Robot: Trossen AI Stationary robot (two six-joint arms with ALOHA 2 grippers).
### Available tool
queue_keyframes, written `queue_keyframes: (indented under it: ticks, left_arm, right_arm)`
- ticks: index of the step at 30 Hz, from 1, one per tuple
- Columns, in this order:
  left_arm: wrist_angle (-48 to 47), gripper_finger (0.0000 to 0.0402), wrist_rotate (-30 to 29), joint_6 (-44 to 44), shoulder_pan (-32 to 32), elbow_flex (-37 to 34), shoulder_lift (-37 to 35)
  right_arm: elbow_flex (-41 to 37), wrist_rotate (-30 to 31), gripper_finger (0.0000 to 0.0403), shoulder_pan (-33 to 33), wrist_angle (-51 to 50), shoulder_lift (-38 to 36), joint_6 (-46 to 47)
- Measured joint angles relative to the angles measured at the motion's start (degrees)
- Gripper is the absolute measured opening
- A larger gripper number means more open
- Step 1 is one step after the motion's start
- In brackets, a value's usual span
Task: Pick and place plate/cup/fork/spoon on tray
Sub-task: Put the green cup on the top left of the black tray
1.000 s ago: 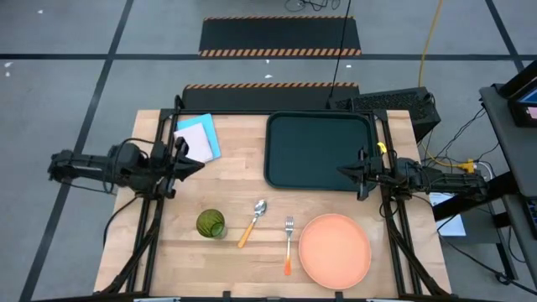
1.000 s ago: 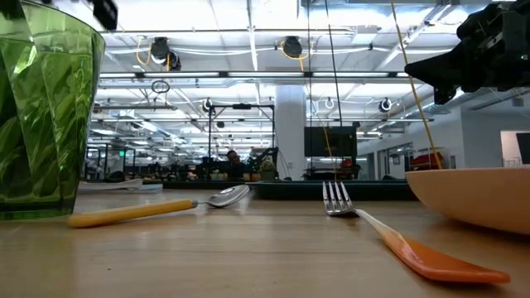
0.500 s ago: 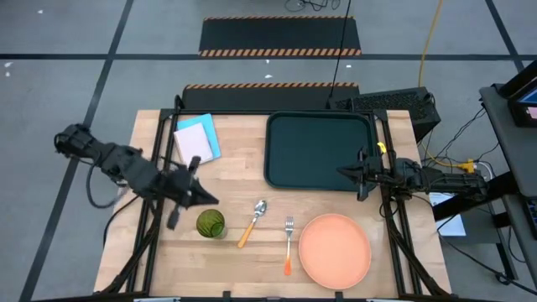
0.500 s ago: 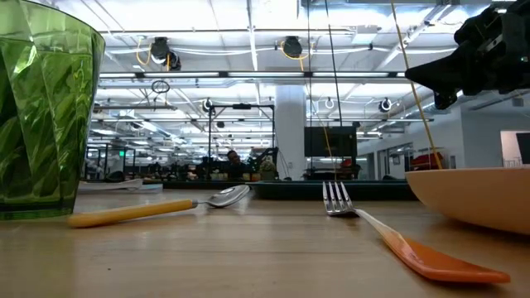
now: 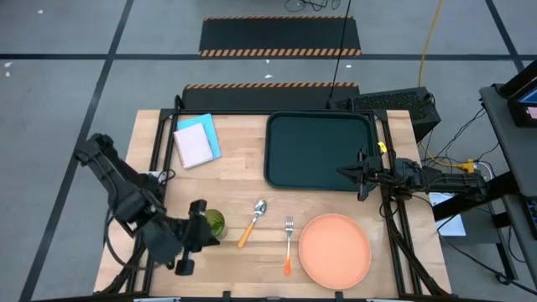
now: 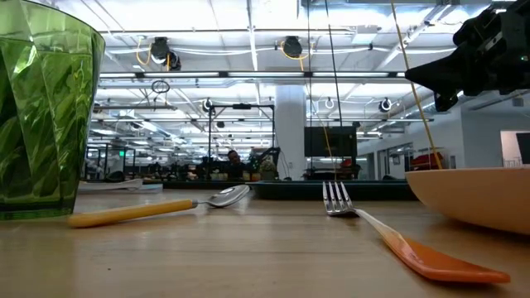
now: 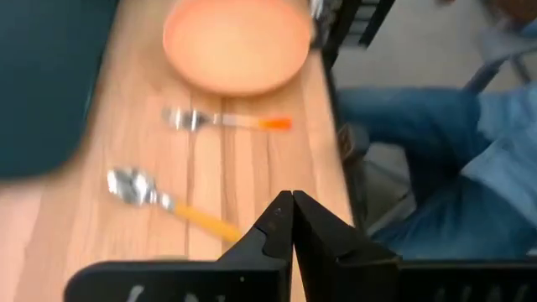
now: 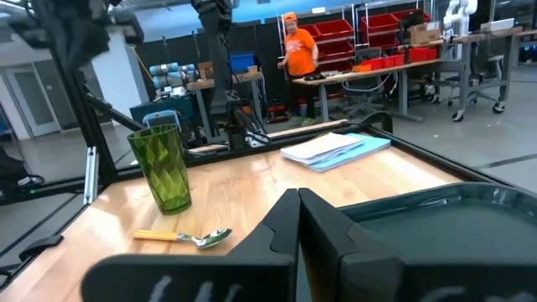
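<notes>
Still bare tray (image 5: 319, 149), cup (image 5: 213, 222) alongside

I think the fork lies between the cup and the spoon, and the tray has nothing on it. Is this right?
Not quite. In the high view the spoon lies between the cup and the fork, not the fork in the middle. The tray indeed has nothing on it.

Robotics lab or workshop, red parts bins (image 8: 394, 25) on shelving, workbenches (image 8: 369, 80), ceiling strip lights (image 6: 248, 76)
</notes>
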Motion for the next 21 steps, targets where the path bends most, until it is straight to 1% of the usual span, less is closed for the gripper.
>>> queue_keyframes:
  ticks: [3,7,11,14,17,21]
  left_arm:
    - [-5.2,0.0056,0.0,-3.5,-0.7,0.0,2.5]
    - [-11.2,0.0121,0.0,-7.9,-1.1,0.0,5.6]
    - [-12.9,0.0188,0.0,-10.0,-1.1,0.0,9.1]
    - [-13.5,0.0227,0.1,-9.7,-1.1,0.0,11.2]
    - [-14.5,0.0251,0.0,-9.8,-0.6,0.0,12.5]
    - [-17.8,0.0258,0.0,-11.8,-0.1,-0.1,13.9]
  right_arm:
    - [0.0,0.0,0.0000,0.0,0.8,0.0,-0.2]
    - [0.0,0.0,0.0000,0.0,2.2,0.0,-1.7]
    - [0.0,0.0,0.0000,0.0,2.4,0.0,-3.3]
    - [0.0,0.0,0.0000,0.0,2.4,0.0,-4.2]
    - [0.0,0.0,0.0000,0.0,2.4,0.0,-4.3]
    - [0.0,0.0,0.0000,0.0,2.4,0.0,-4.3]
